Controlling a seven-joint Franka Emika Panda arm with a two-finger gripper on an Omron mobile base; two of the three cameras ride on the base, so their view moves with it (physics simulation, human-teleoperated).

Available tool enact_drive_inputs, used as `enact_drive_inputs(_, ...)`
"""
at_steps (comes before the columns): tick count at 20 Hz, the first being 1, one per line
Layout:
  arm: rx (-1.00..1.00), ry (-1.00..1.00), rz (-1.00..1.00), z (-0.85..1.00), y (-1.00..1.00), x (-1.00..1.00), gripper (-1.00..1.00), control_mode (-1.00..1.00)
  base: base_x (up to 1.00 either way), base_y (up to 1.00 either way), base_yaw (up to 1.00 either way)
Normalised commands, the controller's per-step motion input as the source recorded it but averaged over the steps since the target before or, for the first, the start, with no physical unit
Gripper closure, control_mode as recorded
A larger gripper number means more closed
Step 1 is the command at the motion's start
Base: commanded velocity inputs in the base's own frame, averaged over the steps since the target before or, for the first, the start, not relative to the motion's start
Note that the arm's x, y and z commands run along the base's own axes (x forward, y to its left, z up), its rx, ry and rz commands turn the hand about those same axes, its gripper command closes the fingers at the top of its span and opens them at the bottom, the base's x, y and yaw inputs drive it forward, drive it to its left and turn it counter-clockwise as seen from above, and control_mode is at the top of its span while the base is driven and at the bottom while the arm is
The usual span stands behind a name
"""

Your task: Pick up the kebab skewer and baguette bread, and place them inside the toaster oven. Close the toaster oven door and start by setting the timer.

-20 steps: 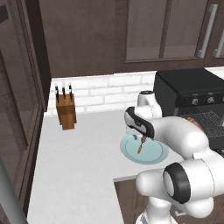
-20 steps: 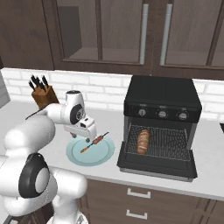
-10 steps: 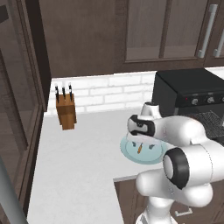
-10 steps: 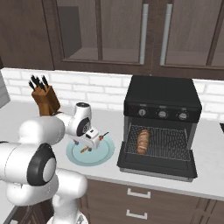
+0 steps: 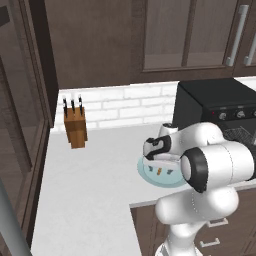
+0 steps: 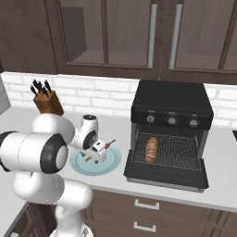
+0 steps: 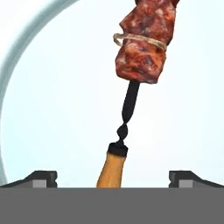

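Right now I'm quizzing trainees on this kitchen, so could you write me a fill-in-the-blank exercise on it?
1. The bread lies on the rack inside the ____.
2. The skewer lies on a pale blue ____.
3. The oven door is ____.
4. The claw hangs over the skewer with its jaws ____.

Missing words: oven; plate; open; open

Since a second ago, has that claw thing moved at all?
Yes. The gripper has dropped toward the plate, jaws open over the kebab skewer; the knife block stays put.
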Motion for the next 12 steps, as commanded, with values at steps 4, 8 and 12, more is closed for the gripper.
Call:
enact_drive_inputs(4, 0.0, -0.01, -0.02, -0.22, 0.01, 0.09, -1.0, -1.0, 0.0, 0.0, 0.0)
enact_drive_inputs(8, 0.0, -0.03, -0.05, -0.25, 0.0, -0.09, 1.0, -1.0, 0.0, 0.0, 0.0)
enact_drive_inputs(12, 0.0, -0.05, -0.1, -0.41, -0.06, -0.24, 1.0, -1.0, 0.0, 0.0, 0.0)
